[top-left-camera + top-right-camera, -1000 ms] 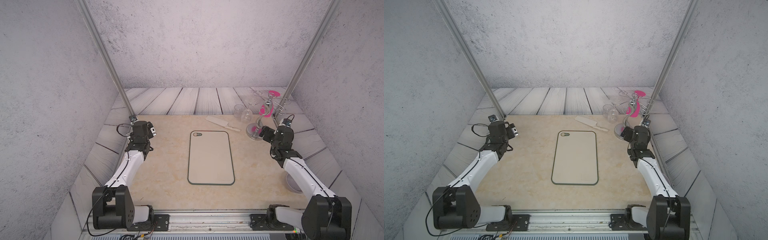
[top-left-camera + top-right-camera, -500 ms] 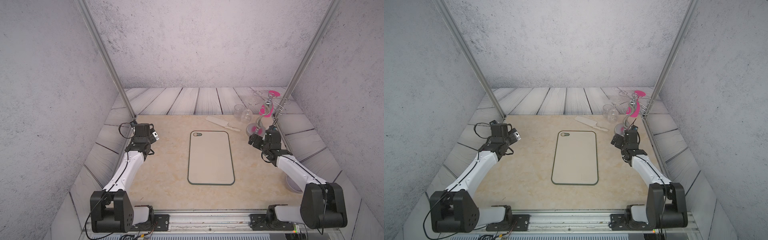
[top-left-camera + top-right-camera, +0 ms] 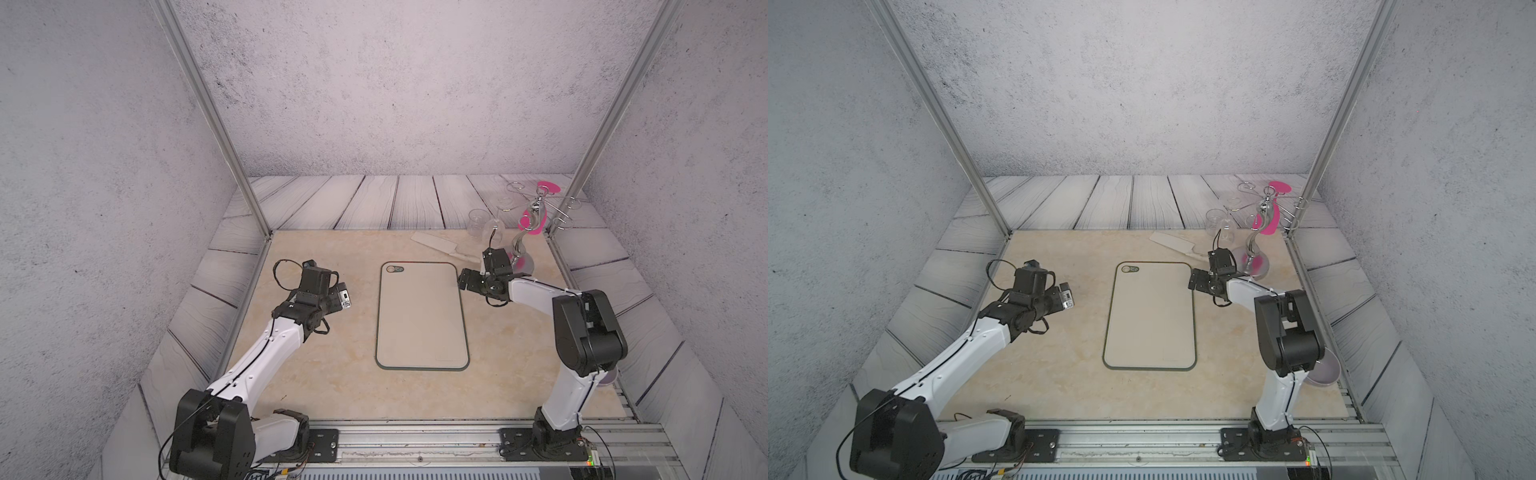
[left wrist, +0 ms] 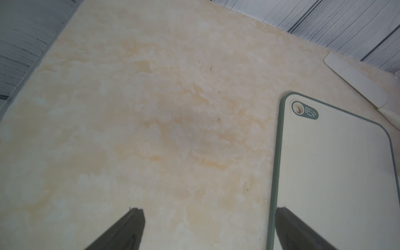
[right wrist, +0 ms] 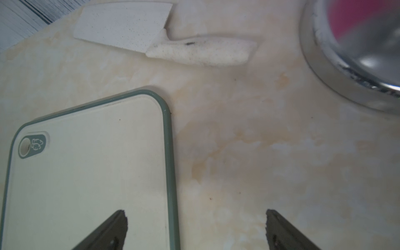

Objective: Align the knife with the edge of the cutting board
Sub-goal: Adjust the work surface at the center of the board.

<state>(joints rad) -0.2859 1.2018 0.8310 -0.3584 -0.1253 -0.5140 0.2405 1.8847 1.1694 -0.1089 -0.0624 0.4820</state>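
The beige cutting board (image 3: 422,320) (image 3: 1150,320) with its green rim lies flat mid-table, long side running front to back. Behind its far right corner lies the pale knife (image 3: 436,245) (image 3: 1173,243), skewed to the board's far edge and clear of it. In the right wrist view its blade (image 5: 129,26) and speckled handle (image 5: 201,50) lie beyond the board's corner (image 5: 86,173). My right gripper (image 3: 467,281) (image 5: 195,216) is open, astride the board's right rim, holding nothing. Left of the board (image 4: 335,173), my left gripper (image 3: 332,297) (image 4: 208,213) hangs open and empty.
A chrome glass stand with pink parts (image 3: 528,232) rises at the back right, its round base (image 5: 346,65) close to the knife handle. Clear glasses (image 3: 478,222) sit beside it. A pink bowl (image 3: 1323,372) rests at the right edge behind my right arm.
My right arm has swung left from beside the stand to the board's far right corner. My left arm has shifted forward and right, toward the board. Board and knife are unmoved.
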